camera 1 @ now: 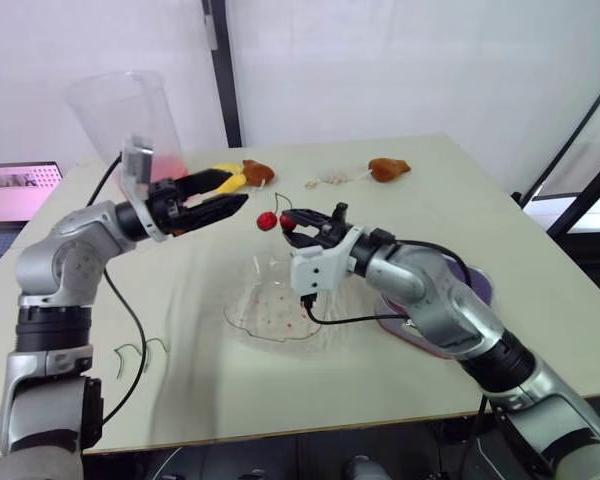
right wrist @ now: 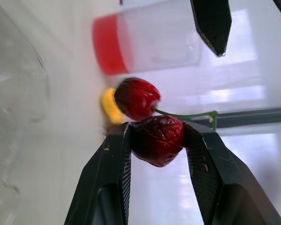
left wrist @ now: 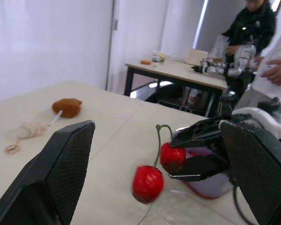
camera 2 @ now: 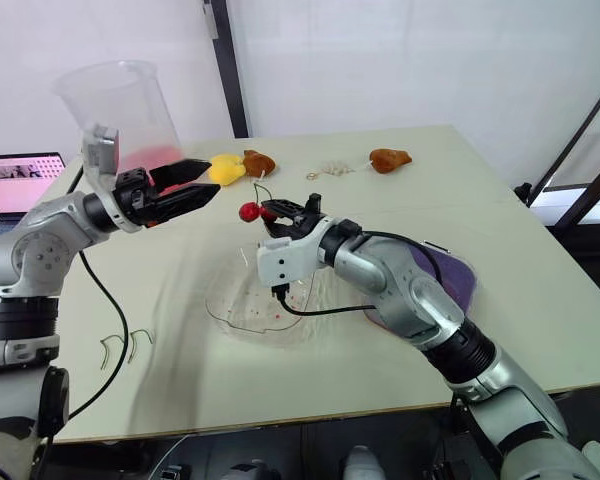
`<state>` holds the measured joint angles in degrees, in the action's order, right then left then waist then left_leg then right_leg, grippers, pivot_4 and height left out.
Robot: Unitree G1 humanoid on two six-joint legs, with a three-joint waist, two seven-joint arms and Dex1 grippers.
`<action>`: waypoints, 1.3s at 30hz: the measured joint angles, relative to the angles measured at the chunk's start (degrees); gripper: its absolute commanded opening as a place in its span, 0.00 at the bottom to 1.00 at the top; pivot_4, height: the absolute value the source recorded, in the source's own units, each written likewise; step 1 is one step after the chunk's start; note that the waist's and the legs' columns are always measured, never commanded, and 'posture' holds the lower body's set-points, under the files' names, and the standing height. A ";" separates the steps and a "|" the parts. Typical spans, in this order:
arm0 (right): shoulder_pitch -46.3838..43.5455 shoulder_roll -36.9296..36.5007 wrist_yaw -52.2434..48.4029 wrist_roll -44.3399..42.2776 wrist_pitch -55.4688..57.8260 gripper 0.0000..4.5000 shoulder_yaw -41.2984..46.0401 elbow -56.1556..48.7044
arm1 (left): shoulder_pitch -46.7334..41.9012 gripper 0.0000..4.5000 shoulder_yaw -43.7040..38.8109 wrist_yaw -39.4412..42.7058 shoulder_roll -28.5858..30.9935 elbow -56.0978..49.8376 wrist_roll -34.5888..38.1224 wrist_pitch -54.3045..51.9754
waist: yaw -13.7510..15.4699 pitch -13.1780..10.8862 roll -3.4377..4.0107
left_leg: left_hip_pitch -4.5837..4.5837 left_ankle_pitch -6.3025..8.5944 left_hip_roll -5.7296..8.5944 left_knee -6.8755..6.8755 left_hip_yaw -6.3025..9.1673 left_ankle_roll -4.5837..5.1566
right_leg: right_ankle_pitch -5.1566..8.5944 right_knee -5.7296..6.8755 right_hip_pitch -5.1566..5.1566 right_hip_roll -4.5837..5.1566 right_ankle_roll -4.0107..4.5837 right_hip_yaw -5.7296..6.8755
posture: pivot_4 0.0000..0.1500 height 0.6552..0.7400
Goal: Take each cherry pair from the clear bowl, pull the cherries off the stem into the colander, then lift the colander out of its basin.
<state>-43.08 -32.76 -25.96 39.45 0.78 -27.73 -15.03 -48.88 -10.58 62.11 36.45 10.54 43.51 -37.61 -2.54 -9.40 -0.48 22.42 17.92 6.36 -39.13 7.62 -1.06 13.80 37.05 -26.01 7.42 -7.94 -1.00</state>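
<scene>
- Cherry pair [left wrist: 158, 140] is held in the air, above the clear bowl [camera 2: 220, 305] on the surface.
- Right end effector [right wrist: 158, 129] is clamped on one cherry [right wrist: 158, 139]. The stem arcs out past its tips, so the free cherry [left wrist: 147, 183] hangs clear just beside them.
- That hold looks deliberate: it anchors one fruit and offers the other toward the left end effector [camera 2: 214, 178].
- Left end effector's fingers are spread wide and hold nothing. They are level with the free cherry and aimed at it, near but not touching.
- Judgement: the next step is closing on the free cherry, then opening the right end effector to hand the pair over.
- Purple colander [camera 2: 452, 272] sits behind the right end effector's arm, partly hidden and well apart from the cherries, so they need carrying over before release.
</scene>
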 measured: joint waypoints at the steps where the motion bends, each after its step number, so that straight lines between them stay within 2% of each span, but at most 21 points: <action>1: 0.24 0.43 0.65 1.39 -0.03 0.39 0.05 -0.48 | -0.75 1.00 0.27 -0.02 -0.93 0.15 0.23 -0.47 | 0.00 0.00 0.00 | 0.00 0.00 0.00 0.00 -0.01 0.00 | 0.00 0.00 0.00 0.00 0.00 0.00 | 1.00 1.00; 5: 1.51 3.35 1.42 3.37 -0.08 0.39 0.95 -2.29 | -2.63 1.00 0.98 0.27 -3.20 0.69 0.53 -2.01 | -0.12 0.01 -0.01 | 0.00 0.00 -0.02 0.02 -0.04 0.00 | 0.00 -0.01 -0.02 -0.01 0.00 -0.03 | 1.00 1.00; 14: 1.75 5.11 0.91 5.38 -1.30 0.39 2.33 -2.70 | -2.62 1.00 2.46 1.46 -4.89 0.66 0.51 -3.54 | 0.01 0.01 -0.01 | 0.00 -0.01 -0.02 -0.01 -0.02 -0.01 | 0.00 -0.01 0.00 -0.01 0.00 -0.04 | 1.00 1.00; 17: 2.16 5.47 0.75 5.44 -1.72 0.37 2.86 -2.71 | -2.64 0.82 2.49 1.43 -5.62 0.66 0.60 -3.64 | 0.00 0.01 -0.01 | 0.00 -0.01 -0.02 -0.01 -0.03 -0.01 | 0.00 -0.01 0.00 -0.01 0.00 -0.04 | 1.00 1.00; 19: 2.23 5.83 0.62 5.44 -2.05 0.37 3.01 -2.71 | -2.73 0.60 2.51 1.35 -6.24 0.66 0.69 -3.65 | -0.01 0.01 -0.01 | 0.00 -0.01 -0.02 -0.01 -0.03 -0.01 | 0.00 -0.01 0.00 -0.01 0.00 -0.04 | 1.00 1.00; 32: 2.86 7.00 -1.16 6.04 -2.77 0.37 3.85 -2.94 | -3.70 0.60 2.46 1.12 -7.16 1.09 0.88 -4.36 | -0.01 0.01 -0.01 | 0.00 -0.01 -0.02 -0.01 -0.03 -0.02 | 0.00 -0.01 -0.01 -0.01 0.00 -0.04 | 1.00 1.00; 35: 2.88 7.23 -1.42 6.52 -2.73 0.37 3.90 -2.95 | -3.79 0.39 2.46 1.11 -7.29 1.65 0.89 -4.57 | -0.03 0.01 -0.01 | 0.00 -0.01 -0.02 -0.01 -0.03 -0.02 | 0.00 0.00 -0.01 -0.01 0.00 -0.04 | 1.00 1.00; 38: 2.88 7.47 -1.45 6.58 -2.75 0.37 3.94 -2.99 | -3.82 0.06 2.51 1.14 -7.29 2.77 0.68 -4.58 | -0.02 0.01 -0.01 | 0.00 -0.01 -0.02 -0.01 -0.03 -0.02 | 0.00 0.00 -0.01 -0.02 0.00 -0.04 | 1.00 1.00; 39: 2.88 7.48 -1.49 6.60 -2.75 0.37 3.95 -3.04 | -3.82 0.01 2.58 1.22 -7.28 2.93 0.56 -4.58 | 0.00 0.01 -0.01 | 0.00 -0.01 -0.02 -0.01 -0.03 -0.02 | 0.00 0.00 -0.01 -0.02 0.00 -0.04 | 1.00 1.00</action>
<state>-40.20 -25.28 -27.45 46.05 -1.96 -23.78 -18.08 -52.70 -8.00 63.33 29.18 13.47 44.06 -42.18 -2.54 -9.39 -0.49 22.42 17.91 6.34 -39.14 7.60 -1.08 13.80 37.04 -26.02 7.40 -7.94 -1.04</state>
